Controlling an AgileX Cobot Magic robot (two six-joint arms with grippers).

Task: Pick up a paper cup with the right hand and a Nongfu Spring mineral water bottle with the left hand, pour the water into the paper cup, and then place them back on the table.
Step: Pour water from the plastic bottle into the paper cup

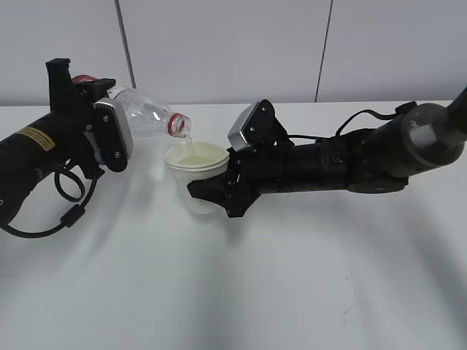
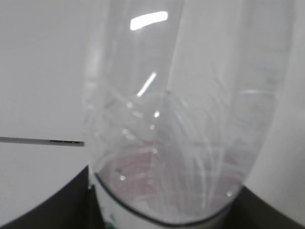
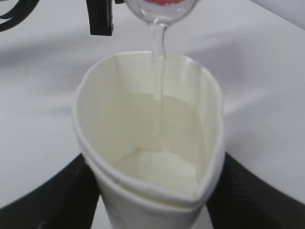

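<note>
Left hand (image 1: 109,142) pinches tilted Nongfu Spring mineral water bottle (image 1: 146,117), mouth toward three o'clock. Water (image 3: 159,57) streams into paper cup (image 1: 195,171). Right hand (image 1: 211,191) jaws squeeze the cup.

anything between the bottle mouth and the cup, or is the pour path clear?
Nothing visible blocks it. The bottle, tilted in the left tool, has its mouth just above the cup rim, and a thin stream of water falls straight into the cup, which the right tool holds squeezed out of round.

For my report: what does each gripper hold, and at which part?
Left gripper: the bottle, at its labelled lower body. Right gripper: the paper cup, fingers squeezing its side wall.
</note>
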